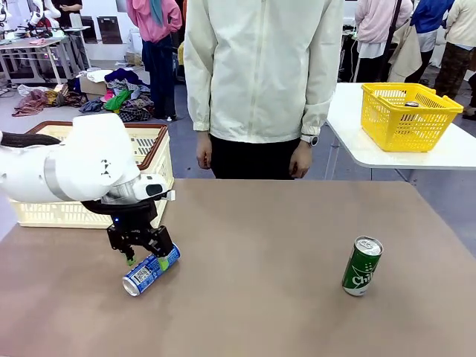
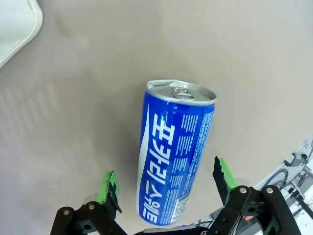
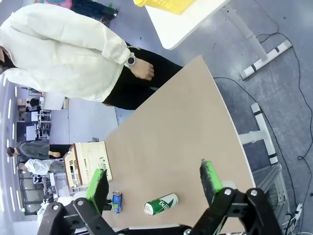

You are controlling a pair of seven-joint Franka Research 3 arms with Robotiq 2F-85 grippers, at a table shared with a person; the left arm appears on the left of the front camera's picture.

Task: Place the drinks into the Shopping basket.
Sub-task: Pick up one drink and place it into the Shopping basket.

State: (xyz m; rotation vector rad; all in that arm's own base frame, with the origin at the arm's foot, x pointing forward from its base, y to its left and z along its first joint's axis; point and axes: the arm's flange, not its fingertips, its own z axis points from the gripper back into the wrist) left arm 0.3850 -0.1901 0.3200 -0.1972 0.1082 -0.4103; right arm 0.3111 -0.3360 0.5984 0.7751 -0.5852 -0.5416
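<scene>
A blue can point(image 1: 151, 270) with white lettering lies on its side on the brown table, left of centre. My left gripper point(image 1: 147, 260) is down over it, open, one green pad on each side of the can. In the left wrist view the blue can point(image 2: 173, 152) lies between the spread fingertips of the left gripper point(image 2: 166, 181), with gaps on both sides. A green can point(image 1: 362, 265) stands upright at the right. The Shopping basket point(image 1: 160, 152) sits at the table's far left, behind my left arm. My right gripper point(image 3: 154, 183) is open and empty, high up and off to the side of the green can point(image 3: 160, 204).
A person in a cream jacket point(image 1: 262, 71) stands at the far edge, hands hanging down. A yellow basket point(image 1: 409, 115) rests on a separate white table point(image 1: 372, 152) at the back right. Bare tabletop point(image 1: 260, 245) lies between the two cans.
</scene>
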